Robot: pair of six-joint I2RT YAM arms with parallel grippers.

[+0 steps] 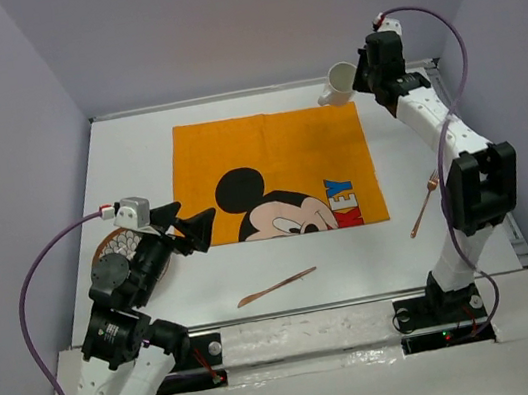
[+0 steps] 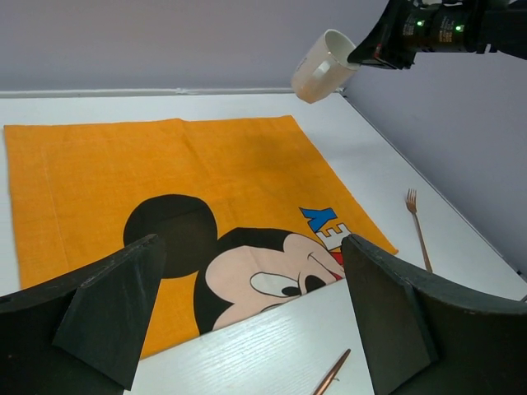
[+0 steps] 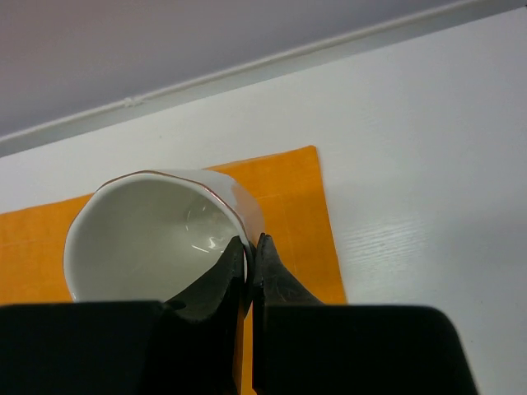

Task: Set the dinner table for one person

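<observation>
— Right claw (image 3: 251, 247): what do we see it doing?
— We see it clamped on the rim of a white mug (image 3: 148, 234), raised by the orange cloth's (image 1: 267, 156) far right corner.
— And the left claw (image 1: 190, 222)?
— Spread wide, holding nothing, high over the white worktop (image 1: 136, 158), which spans our whole scene and carries cloth, fork (image 1: 425, 203) and knife (image 1: 277, 287).

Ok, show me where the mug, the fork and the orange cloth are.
mug (image 1: 339, 83): top external view, on its white outer wall.
fork (image 1: 425, 205): top external view, midway along its handle.
orange cloth (image 1: 267, 151): top external view, on the plain orange area above the printed ear.
</observation>
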